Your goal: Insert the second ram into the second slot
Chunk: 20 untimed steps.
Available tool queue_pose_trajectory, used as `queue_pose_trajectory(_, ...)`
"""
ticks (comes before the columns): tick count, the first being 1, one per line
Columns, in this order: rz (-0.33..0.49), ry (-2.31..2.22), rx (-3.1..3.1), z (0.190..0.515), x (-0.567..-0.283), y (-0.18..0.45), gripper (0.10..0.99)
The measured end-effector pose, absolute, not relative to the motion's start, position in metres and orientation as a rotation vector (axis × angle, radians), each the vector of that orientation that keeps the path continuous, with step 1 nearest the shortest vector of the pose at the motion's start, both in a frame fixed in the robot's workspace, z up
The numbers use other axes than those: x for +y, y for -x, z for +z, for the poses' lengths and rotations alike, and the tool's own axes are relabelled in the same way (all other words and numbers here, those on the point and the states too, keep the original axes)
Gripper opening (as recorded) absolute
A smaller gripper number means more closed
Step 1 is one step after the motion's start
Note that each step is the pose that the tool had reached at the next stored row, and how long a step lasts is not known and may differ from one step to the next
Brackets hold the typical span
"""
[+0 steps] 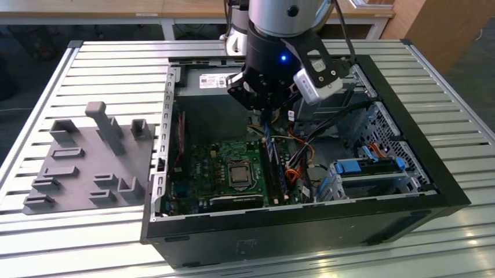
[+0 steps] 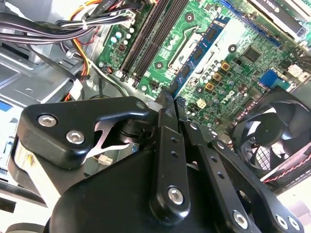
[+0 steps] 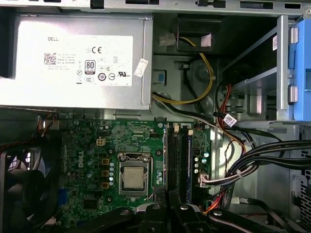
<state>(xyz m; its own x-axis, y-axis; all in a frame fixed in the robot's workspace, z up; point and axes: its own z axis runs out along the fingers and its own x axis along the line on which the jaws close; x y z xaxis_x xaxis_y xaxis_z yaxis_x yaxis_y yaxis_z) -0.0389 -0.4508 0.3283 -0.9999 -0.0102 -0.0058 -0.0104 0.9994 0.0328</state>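
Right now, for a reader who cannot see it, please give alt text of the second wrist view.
The black pincer holds the second ram, a thin blue stick, over the green motherboard. Dark memory slots lie beside it, with a black fan and bundled cables nearby.

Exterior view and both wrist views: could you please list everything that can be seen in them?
table: 1, silver, under everything
computer case: 1, black, open, on the table
holder block: 1, grey, on the table, at the exterior view's left of the case
motherboard: 1, green, inside the case
power supply: 1, grey with white label, beside the motherboard
processor socket: 1, silver, mid-motherboard
fan: 1, black, at the motherboard's edge
cables: several, black, yellow, orange, beside the motherboard
second ram: 1, blue, between the gripper's fingers, above the motherboard
arm: 1, silver and black, over the case
gripper: 1, black, shut on the second ram
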Motion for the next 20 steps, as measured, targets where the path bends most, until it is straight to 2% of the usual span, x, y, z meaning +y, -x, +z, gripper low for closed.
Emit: queue_pose_trajectory(20, 0.051, 0.016, 3.136, 0.315, -0.451, 0.037, 0.137)
